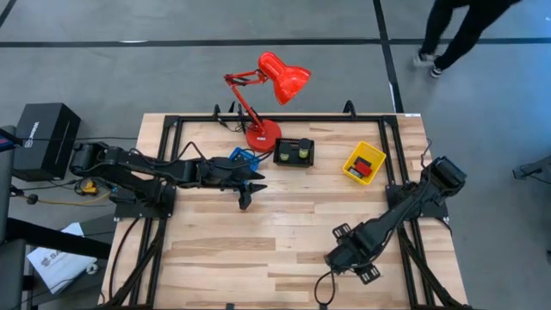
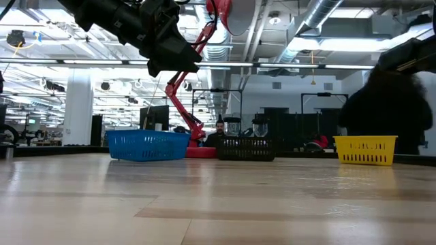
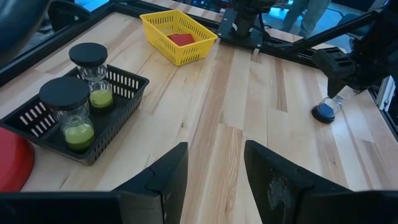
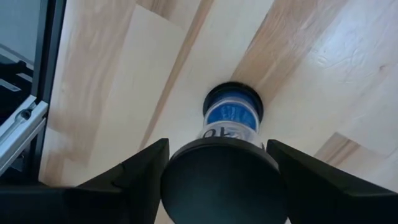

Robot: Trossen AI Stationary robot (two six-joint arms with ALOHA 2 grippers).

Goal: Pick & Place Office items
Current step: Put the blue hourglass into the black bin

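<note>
Right gripper (image 4: 217, 163), at five o'clock, grips a blue-bottomed jar (image 4: 232, 115), yet unbinned; left gripper (image 3: 214, 168) hangs partly shut; two jars (image 3: 78, 115) binned.

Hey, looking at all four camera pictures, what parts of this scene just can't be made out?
- Blue bin contents: its wall hides them in the low view; the left arm covers it from above.
- Right gripper grip on the hourglass: the near black cap blocks the contact.
- Red item in the yellow bin: too small to identify.
- Person: cut off by the high view's top edge.
</note>
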